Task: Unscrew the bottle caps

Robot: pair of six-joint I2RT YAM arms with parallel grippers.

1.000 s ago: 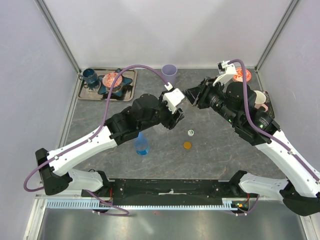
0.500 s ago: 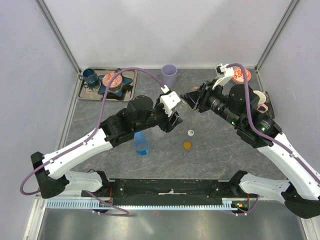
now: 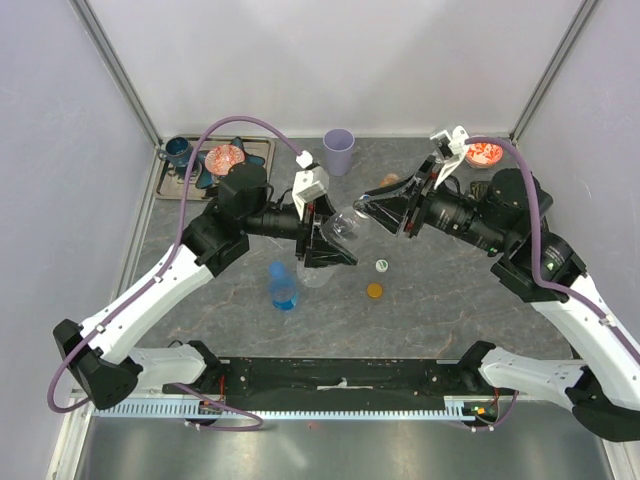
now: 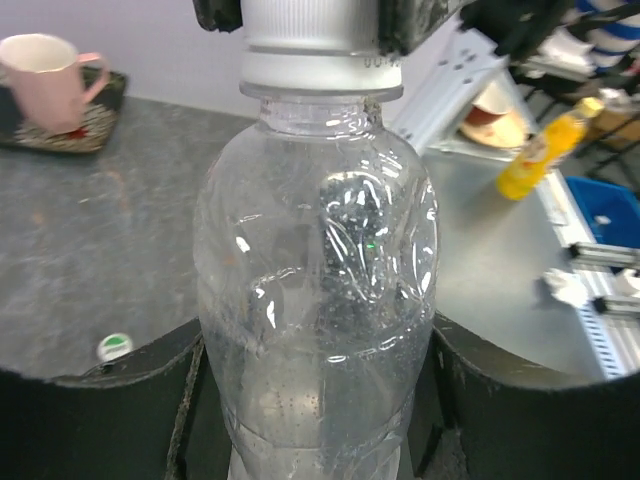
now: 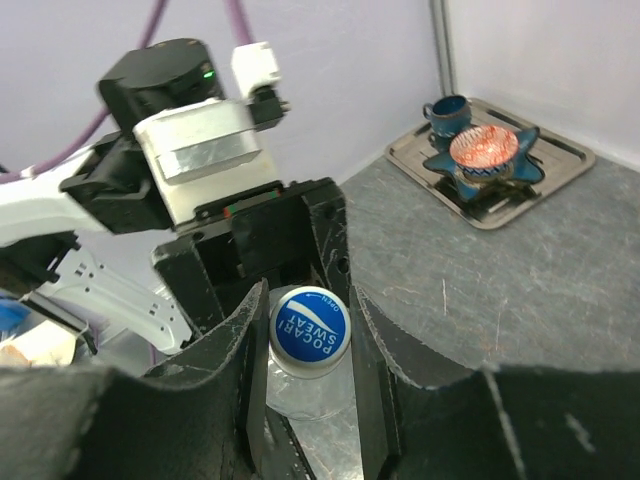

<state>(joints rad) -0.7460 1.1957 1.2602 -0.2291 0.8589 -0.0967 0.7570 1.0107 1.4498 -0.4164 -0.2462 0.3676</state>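
A clear bottle (image 3: pixel 338 232) hangs tilted over the table's middle, and my left gripper (image 3: pixel 330 248) is shut on its body (image 4: pixel 315 300). Its white-sided cap (image 4: pixel 320 40) has a blue printed top (image 5: pixel 310 325). My right gripper (image 3: pixel 363 209) is shut on that cap, one finger on each side (image 5: pixel 308 335). A blue bottle (image 3: pixel 284 288) stands upright in front of the left gripper. On the table lie a white-and-green cap (image 3: pixel 382 266) and an orange cap (image 3: pixel 374 291), both loose.
A lilac cup (image 3: pixel 339 150) stands at the back centre. The back-left tray (image 3: pixel 258 182) holds a teal cup (image 3: pixel 179 151) and a star dish (image 3: pixel 224 159). A red dish (image 3: pixel 486 153) and pink mug (image 4: pixel 45 72) are back right. An orange-yellow bottle (image 4: pixel 538 150) shows beyond the table.
My left arm has risen and turned its wrist, tipping the clear bottle toward the right arm. The right gripper has reached left and higher, onto the cap.
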